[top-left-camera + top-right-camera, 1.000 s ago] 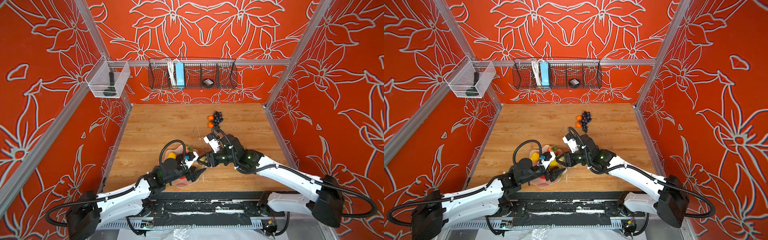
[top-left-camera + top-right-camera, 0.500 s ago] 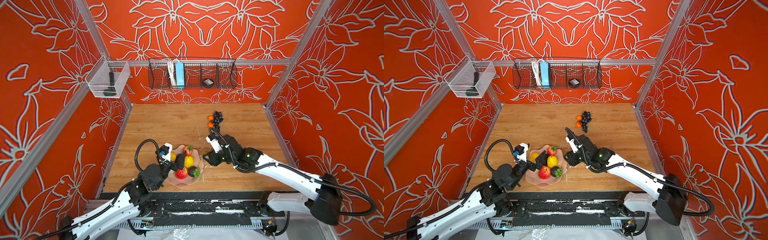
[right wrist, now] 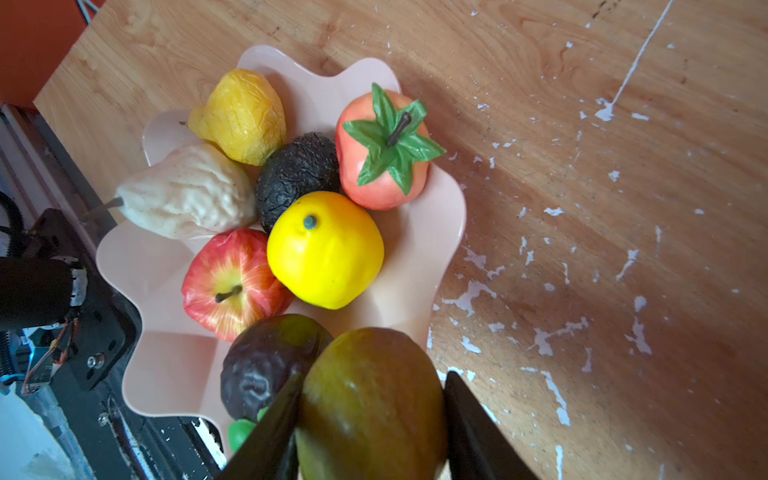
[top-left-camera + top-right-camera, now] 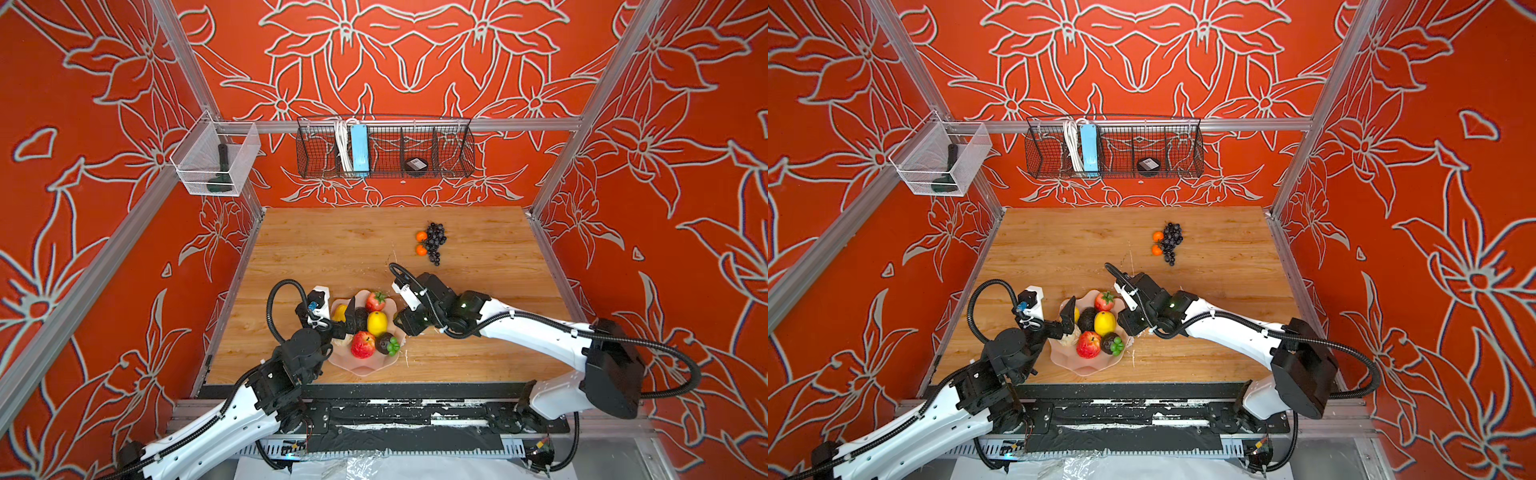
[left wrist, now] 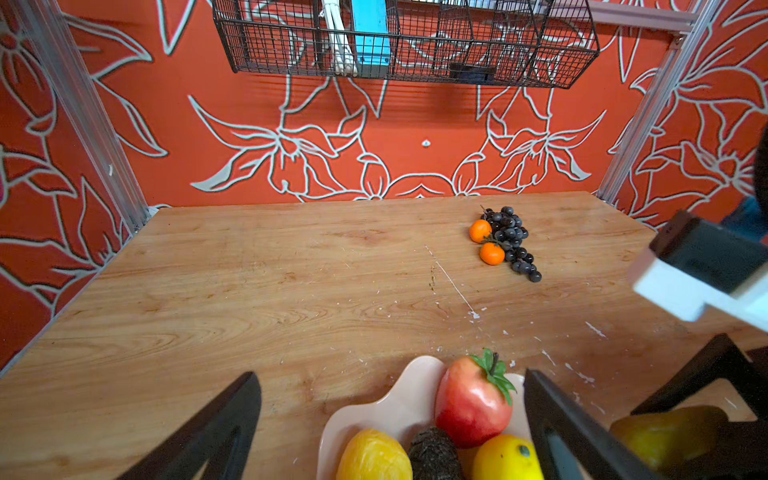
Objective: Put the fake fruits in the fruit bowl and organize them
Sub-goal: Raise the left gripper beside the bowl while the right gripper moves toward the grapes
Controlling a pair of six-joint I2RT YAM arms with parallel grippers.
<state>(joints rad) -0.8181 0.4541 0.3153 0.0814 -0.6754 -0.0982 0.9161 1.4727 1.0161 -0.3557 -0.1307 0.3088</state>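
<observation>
The pale pink scalloped fruit bowl (image 4: 361, 369) sits near the table's front edge. It holds a yellow lemon (image 3: 324, 249), a red apple (image 3: 232, 282), a tomato (image 3: 382, 162), a dark avocado (image 3: 295, 174), a wrinkled yellow fruit (image 3: 245, 116), a beige fruit (image 3: 187, 199) and a mangosteen (image 3: 257, 370). My right gripper (image 3: 370, 428) is shut on a yellow-green fruit (image 3: 370, 399) just above the bowl's right rim. My left gripper (image 5: 390, 419) stands open and empty over the bowl's left rim. A dark grape bunch (image 4: 434, 243) and two tiny oranges (image 4: 421, 236) lie farther back on the table.
A black wire basket (image 4: 384, 147) hangs on the back wall and a clear bin (image 4: 214, 160) on the left wall. The black rail (image 4: 374, 390) runs right along the table's front edge, just in front of the bowl.
My left arm has drawn back from over the bowl to its left rim, uncovering the fruits, and its jaws have spread a little wider. The right gripper has barely moved with its fruit.
</observation>
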